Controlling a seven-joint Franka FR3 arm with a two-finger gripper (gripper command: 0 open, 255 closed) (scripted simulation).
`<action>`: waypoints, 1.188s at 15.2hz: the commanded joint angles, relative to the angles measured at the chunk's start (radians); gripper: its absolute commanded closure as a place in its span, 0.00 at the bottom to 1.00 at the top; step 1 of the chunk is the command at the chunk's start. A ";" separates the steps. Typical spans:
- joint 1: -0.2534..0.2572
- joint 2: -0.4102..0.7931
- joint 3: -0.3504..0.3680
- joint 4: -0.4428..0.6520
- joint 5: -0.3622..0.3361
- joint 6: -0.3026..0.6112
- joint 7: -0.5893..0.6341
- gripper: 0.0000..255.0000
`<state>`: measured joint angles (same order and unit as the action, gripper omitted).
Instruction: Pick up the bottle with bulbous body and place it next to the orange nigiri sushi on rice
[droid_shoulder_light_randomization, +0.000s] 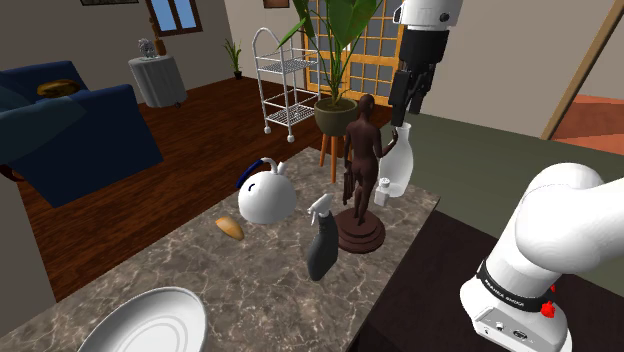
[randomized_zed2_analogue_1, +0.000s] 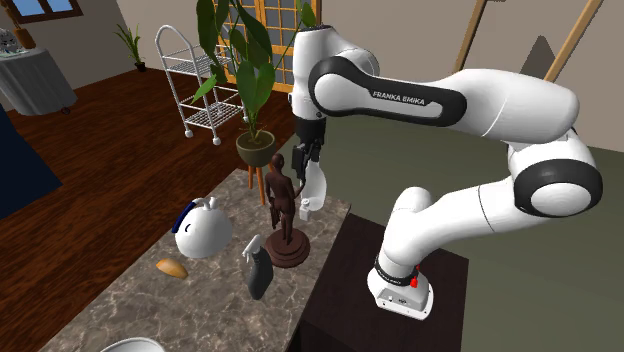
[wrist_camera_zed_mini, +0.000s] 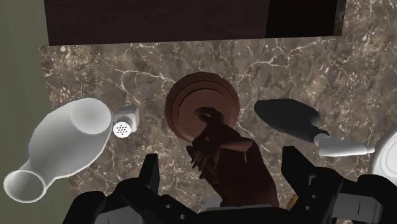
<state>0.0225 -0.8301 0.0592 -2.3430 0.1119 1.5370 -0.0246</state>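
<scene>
One bulbous bottle tops marbled counter beside floorboards.

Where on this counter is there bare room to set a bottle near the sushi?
The counter is bare between the sushi, the spray bottle and the white bowl. It is crowded at the far end around the figurine, white bottle and shaker.

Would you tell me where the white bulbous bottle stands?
In the shoulder view the white bottle stands at the far end of the counter, right of the brown figurine, a small shaker beside it.
</scene>
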 joint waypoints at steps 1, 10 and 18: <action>0.000 0.000 0.000 0.000 0.000 0.000 0.000 0.00; -0.071 0.157 -0.136 -0.025 -0.115 0.161 -0.144 0.00; -0.124 0.357 -0.253 0.028 -0.181 0.302 -0.261 0.00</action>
<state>-0.0946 -0.5016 -0.1775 -2.3306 -0.0624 1.8260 -0.2679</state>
